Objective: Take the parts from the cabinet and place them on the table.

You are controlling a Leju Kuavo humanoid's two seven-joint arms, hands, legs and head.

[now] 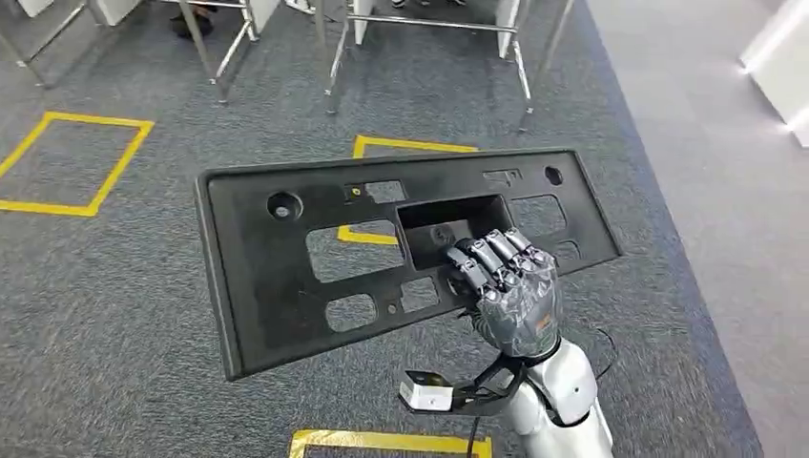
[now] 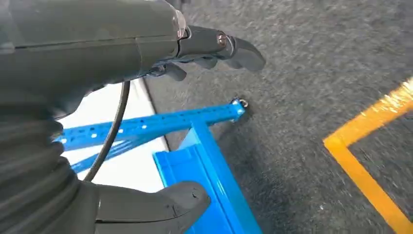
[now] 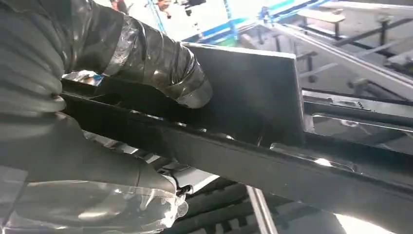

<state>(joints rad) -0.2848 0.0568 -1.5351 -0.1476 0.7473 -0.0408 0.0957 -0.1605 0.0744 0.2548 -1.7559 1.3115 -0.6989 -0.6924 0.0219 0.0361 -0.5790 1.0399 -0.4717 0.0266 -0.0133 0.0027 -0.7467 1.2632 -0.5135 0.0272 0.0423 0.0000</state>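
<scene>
While right hand grips it: black flat panel, many cutouts, held over carpet; left hand spread, holding nothing

No readable text, no labels, no brand marks, no numbers — nothing legible.

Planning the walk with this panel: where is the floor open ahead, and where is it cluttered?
Open: grey carpet left of the panel, held by the right hand, and the smooth floor at right. Crowded: metal legs ahead.
</scene>
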